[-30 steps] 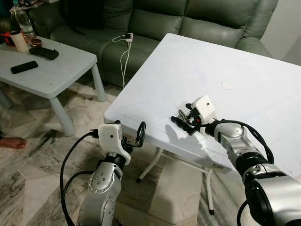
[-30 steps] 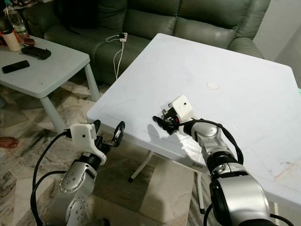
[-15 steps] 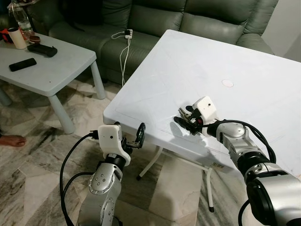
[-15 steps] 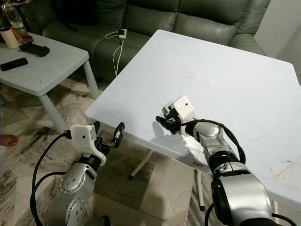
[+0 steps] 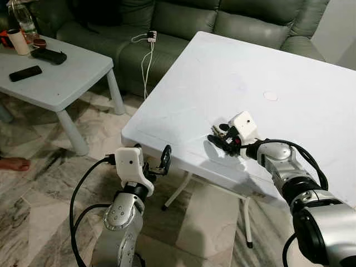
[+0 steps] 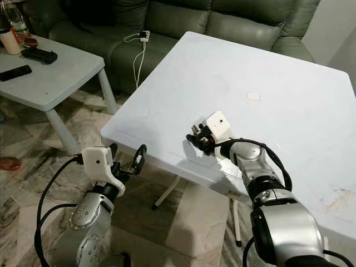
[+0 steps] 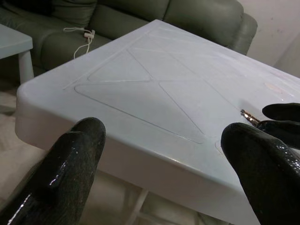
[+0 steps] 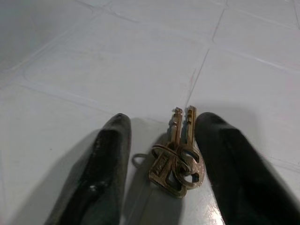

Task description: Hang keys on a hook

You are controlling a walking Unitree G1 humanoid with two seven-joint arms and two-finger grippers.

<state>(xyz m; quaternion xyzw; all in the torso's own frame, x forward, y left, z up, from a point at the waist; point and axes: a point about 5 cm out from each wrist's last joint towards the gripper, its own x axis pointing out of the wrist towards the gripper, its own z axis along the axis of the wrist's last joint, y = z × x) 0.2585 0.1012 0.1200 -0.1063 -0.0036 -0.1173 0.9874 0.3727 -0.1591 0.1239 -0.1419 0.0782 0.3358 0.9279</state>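
Here, keys (image 8: 177, 158) flat on white table (image 5: 289, 61), blades pointing away, between open right hand (image 8: 161, 154) fingers

I count one bunch of keys (image 8: 177, 161), with two blades visible. Tables: two, one white table (image 5: 289, 72) and one low table (image 5: 61, 83). One sofa (image 5: 183, 16). One bottle (image 5: 15, 16), one cup (image 5: 21, 41), one phone (image 5: 25, 73), one charger cable (image 5: 146, 55).
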